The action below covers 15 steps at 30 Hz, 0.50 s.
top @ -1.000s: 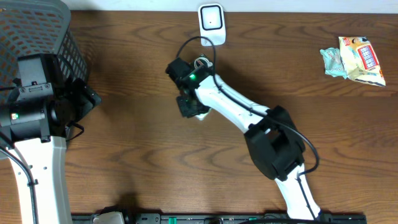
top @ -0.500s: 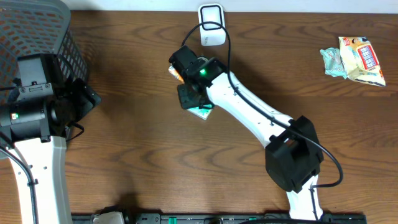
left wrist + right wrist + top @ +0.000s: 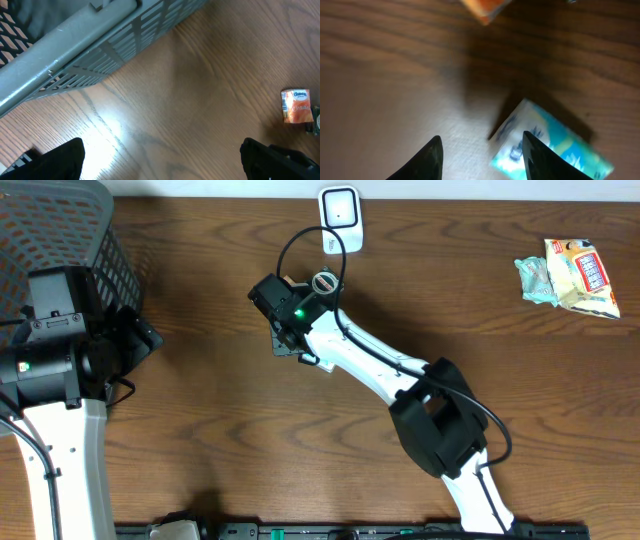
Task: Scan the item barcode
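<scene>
Right gripper (image 3: 482, 136) has shifted left, jaws wider.

the table (image 3: 200, 430) was brown wood with visible grain and a smooth semi-gloss finish that returned glare in the left wrist view. the basket (image 3: 60, 220) was grey matt plastic mesh. the scanner (image 3: 339, 215) was smooth white plastic. the orange packet (image 3: 298, 106) and the blue and white packet (image 3: 555, 147) were glossy printed film. the snack bag (image 3: 575, 275) was crinkled film. the right arm (image 3: 365, 360) had a smooth white shell.
</scene>
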### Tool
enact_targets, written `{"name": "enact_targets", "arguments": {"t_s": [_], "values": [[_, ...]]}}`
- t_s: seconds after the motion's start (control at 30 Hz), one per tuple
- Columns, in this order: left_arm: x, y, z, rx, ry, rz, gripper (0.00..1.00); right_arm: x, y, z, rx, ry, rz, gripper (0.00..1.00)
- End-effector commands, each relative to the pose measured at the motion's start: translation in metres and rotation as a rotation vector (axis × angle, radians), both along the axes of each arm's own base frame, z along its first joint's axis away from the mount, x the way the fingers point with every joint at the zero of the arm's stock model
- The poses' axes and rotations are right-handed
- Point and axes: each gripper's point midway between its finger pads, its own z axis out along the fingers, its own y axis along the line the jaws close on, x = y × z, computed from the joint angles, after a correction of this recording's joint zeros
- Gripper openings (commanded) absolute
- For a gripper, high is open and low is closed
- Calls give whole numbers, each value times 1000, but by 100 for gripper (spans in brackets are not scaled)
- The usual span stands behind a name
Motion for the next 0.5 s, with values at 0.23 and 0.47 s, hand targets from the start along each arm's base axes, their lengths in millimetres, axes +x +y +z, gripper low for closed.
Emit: {"name": "enact_targets", "arguments": {"t_s": [0.23,0.47], "values": [[0,1,1,-1,-3,13,97,-8,-20,-35,-116,53,-31,42],[0,1,1,-1,-3,13,97,-19,-50,-22,-235,84,-24,43]]}}
